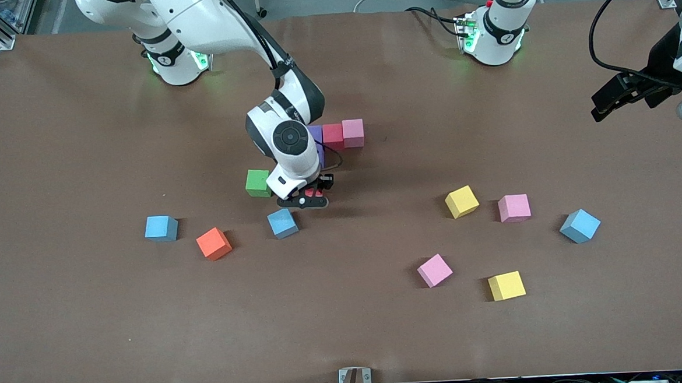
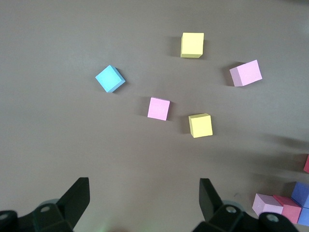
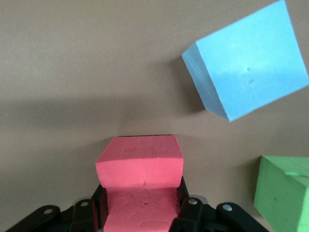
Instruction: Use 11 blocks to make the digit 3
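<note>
My right gripper (image 1: 312,197) (image 3: 141,203) is shut on a red block (image 3: 140,166), low over the table between the green cube (image 1: 257,183) and a light blue block (image 1: 282,223) (image 3: 246,67). A purple (image 1: 315,135), a red (image 1: 333,136) and a pink block (image 1: 353,132) sit touching in a row mid-table. Loose blocks lie nearer the front camera: blue (image 1: 161,228), orange (image 1: 214,243), yellow (image 1: 462,201), pink (image 1: 514,208), blue (image 1: 580,225), pink (image 1: 435,270), yellow (image 1: 506,286). My left gripper (image 1: 605,106) (image 2: 145,198) waits open and empty, high over its own end of the table.
The green cube (image 3: 282,191) stands close beside my right gripper, toward the right arm's end. Both arm bases stand along the table's edge farthest from the front camera. A small metal bracket (image 1: 354,376) sits at the table's nearest edge.
</note>
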Controlling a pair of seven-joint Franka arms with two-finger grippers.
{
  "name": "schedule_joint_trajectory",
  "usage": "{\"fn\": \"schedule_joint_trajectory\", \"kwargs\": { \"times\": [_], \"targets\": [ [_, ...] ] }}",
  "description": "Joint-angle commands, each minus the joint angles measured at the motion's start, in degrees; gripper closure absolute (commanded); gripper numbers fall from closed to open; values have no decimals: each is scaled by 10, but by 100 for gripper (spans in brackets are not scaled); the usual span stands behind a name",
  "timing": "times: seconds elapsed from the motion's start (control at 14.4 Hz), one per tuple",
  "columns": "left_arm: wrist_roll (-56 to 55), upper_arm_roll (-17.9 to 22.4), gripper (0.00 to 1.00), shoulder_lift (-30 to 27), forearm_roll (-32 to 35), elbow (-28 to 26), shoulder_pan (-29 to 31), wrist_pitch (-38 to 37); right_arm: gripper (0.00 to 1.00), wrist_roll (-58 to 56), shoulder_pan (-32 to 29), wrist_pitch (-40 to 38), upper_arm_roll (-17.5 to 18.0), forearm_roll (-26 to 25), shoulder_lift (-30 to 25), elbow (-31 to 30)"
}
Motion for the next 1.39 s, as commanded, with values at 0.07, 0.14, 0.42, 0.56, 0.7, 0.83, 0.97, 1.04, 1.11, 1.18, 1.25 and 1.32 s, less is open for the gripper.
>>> {"fn": "schedule_joint_trajectory", "kwargs": {
  "times": [0.07, 0.14, 0.42, 0.56, 0.7, 0.83, 0.97, 1.04, 1.11, 1.18, 1.25, 1.32],
  "targets": [
    [4, -2, 0, -1, 11, 1, 2, -2, 92, -5, 15, 15, 1, -8, -47, -52],
    [4, -2, 0, 0, 12, 1, 2, -2, 92, -5, 16, 24, 1, -8, -51, -59],
    [4, -2, 0, 0, 12, 1, 2, -2, 92, -4, 17, 75, 1, -8, -69, -109],
    [4, -2, 0, 0, 12, 1, 2, -2, 92, -3, 23, 75, 2, -9, -68, -109],
    [4, -2, 0, 0, 12, 1, 2, -2, 92, -1, 23, 75, 2, -8, -68, -110],
    [4, -2, 0, 0, 12, 2, 1, -2, 92, -1, 23, 76, 2, -8, -67, -110],
    [4, -3, 0, 0, 12, 2, 0, -2, 92, -1, 23, 76, 2, -7, -67, -112],
    [4, -3, 0, -2, 12, 1, 0, -3, 92, -1, 23, 76, 2, -7, -67, -115],
    [4, -4, 0, -2, 12, 1, 0, -3, 92, -1, 23, 76, 2, -6, -67, -115],
    [4, -5, 0, -2, 11, 1, -1, -3, 92, -1, 24, 76, 2, -6, -67, -115],
    [4, -6, 0, -1, 12, 1, -2, -3, 92, -1, 27, 76, 2, -6, -67, -115],
    [3, -6, 0, 0, 11, -1, -3, -3, 92, -1, 27, 76, 2, -6, -66, -115]
  ]
}}
